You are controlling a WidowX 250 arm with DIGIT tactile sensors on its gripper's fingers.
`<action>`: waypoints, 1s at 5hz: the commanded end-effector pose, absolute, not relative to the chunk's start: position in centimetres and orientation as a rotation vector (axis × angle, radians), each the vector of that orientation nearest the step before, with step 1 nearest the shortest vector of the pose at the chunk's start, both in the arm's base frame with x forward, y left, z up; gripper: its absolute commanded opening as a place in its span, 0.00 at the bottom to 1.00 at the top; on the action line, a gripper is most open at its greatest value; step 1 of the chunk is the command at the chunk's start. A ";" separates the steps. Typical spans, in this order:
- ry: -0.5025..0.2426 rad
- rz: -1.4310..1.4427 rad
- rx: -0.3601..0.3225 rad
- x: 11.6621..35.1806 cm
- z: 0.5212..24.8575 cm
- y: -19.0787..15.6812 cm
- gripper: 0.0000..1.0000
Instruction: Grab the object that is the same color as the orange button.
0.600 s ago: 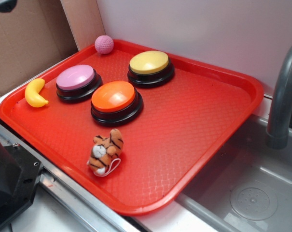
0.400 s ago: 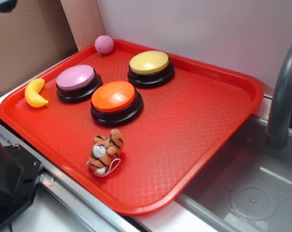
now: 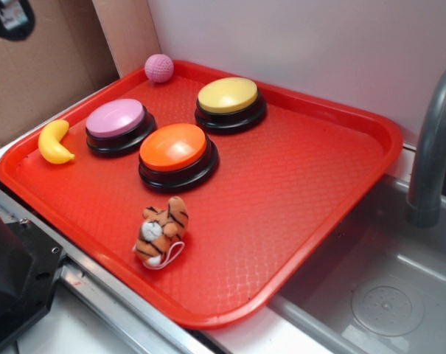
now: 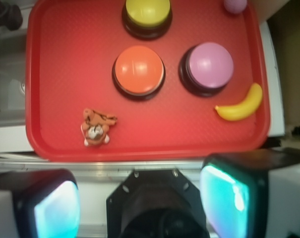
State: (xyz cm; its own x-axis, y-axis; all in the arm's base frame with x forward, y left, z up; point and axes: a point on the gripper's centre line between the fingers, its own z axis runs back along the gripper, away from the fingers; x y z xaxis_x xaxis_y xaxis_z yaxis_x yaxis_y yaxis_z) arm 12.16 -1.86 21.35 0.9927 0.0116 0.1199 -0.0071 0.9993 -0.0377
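In the exterior view you see the plush tiger (image 3: 161, 231) lying on the red tray (image 3: 296, 192), just in front of the orange button (image 3: 176, 153) and apart from it. The gripper (image 3: 9, 16) is only a dark scrap cut off at the top left corner, so you cannot tell its opening there.

In the wrist view the fingers (image 4: 229, 201) stand wide apart at the bottom edge, holding nothing. The tiger (image 4: 96, 127) is blurred, near the tray's front rim (image 4: 140, 151).
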 end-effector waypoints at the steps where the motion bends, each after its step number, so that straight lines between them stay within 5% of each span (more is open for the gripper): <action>1: -0.164 0.055 -0.030 14.4 18.2 -4.4 1.00; 5: -0.169 0.211 -0.090 15.3 10.0 -7.6 1.00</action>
State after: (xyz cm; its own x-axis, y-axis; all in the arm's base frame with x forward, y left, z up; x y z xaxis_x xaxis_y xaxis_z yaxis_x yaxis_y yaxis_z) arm 14.81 -7.23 9.34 0.9657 0.2240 0.1313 -0.2147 0.9733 -0.0814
